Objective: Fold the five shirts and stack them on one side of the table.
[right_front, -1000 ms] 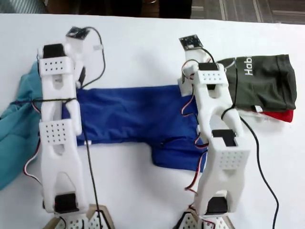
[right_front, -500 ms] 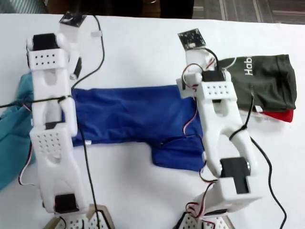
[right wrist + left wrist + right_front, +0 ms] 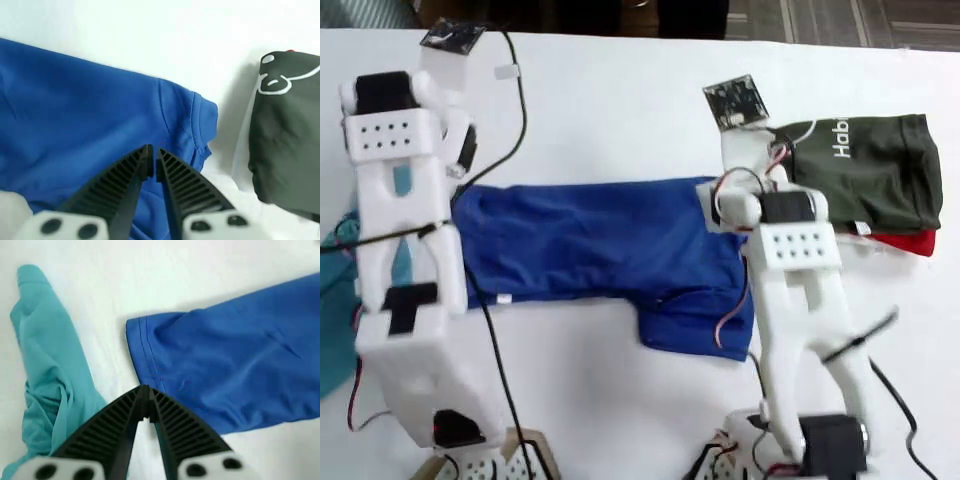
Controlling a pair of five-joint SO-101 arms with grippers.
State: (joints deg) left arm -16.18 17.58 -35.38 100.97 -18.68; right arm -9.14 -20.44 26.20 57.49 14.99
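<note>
A blue shirt (image 3: 600, 245) lies partly folded across the middle of the white table (image 3: 620, 100); its hem end (image 3: 150, 347) and collar end (image 3: 200, 125) show in the wrist views. My left gripper (image 3: 146, 410) is shut and empty, hovering above the gap between the blue hem and a teal shirt (image 3: 47, 365). My right gripper (image 3: 152, 162) is shut and empty above the blue shirt's collar end. A folded dark green shirt (image 3: 875, 170) rests on a red one (image 3: 905, 243) at the right. The teal shirt (image 3: 335, 300) lies crumpled at the left edge.
The far side of the table is bare white, as is the near strip (image 3: 590, 400) between the two arm bases. Cables (image 3: 510, 110) trail from both arms over the cloth.
Both arms have pulled back and risen from the blue shirt's two ends. The left arm has swung toward the table's left edge and the right arm toward the near right.
</note>
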